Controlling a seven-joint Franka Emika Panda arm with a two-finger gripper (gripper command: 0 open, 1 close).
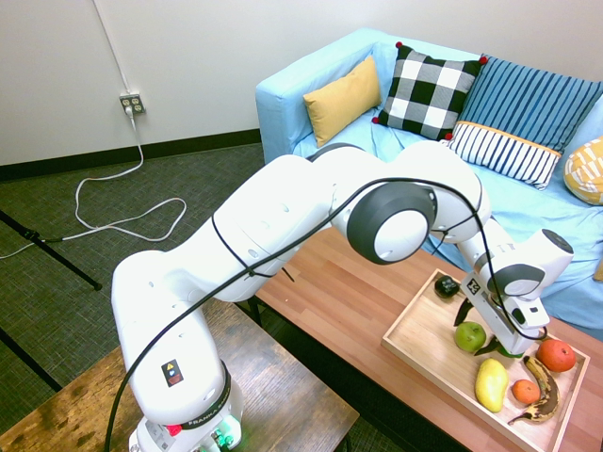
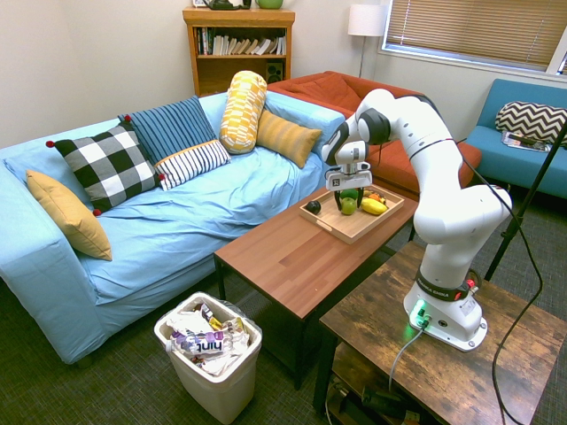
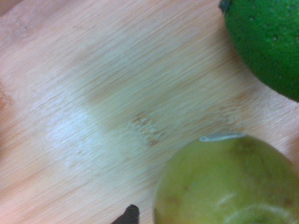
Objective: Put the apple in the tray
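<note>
Beside the wall, blue sofa (image 2: 213, 212): longest piece here; draped in a light blue cover; checked, striped and yellow cushions (image 1: 429, 91) lean along it.
Coffee table (image 2: 292, 257): reddish-brown wood, low, in front of the sofa; the tray rests on it.
White robot arm (image 2: 443, 195): rises from a darker wooden table (image 1: 245, 367); bends over the coffee table; its hand points down into the tray.
Waste bin (image 2: 213, 381): white plastic, on the floor near the sofa; filled with wrappers.
Tray (image 1: 410, 331): pale wood, rectangular, with low raised sides; all the fruit lies inside it.
Claw (image 1: 469, 337): open, low over the tray; its two dark fingers stand apart, one on either side of the apple; in the wrist view a gap shows between one finger and the fruit.
Banana (image 1: 543, 394): yellow with large brown patches; curved beside the small orange fruit.
Yellow fruit (image 1: 491, 384): long and smooth; near the banana.
Apple (image 1: 470, 336): round, yellow-green; on the tray floor, between the claw's fingers.
Red-orange fruit (image 1: 556, 355): round; near the banana's upper end.
Green fruit (image 3: 273, 42): darker, smooth, near the apple, partly under the hand.
Dark fruit (image 1: 446, 286): near a tray corner.
Small orange fruit (image 1: 525, 392): between the yellow fruit and the banana.
</note>
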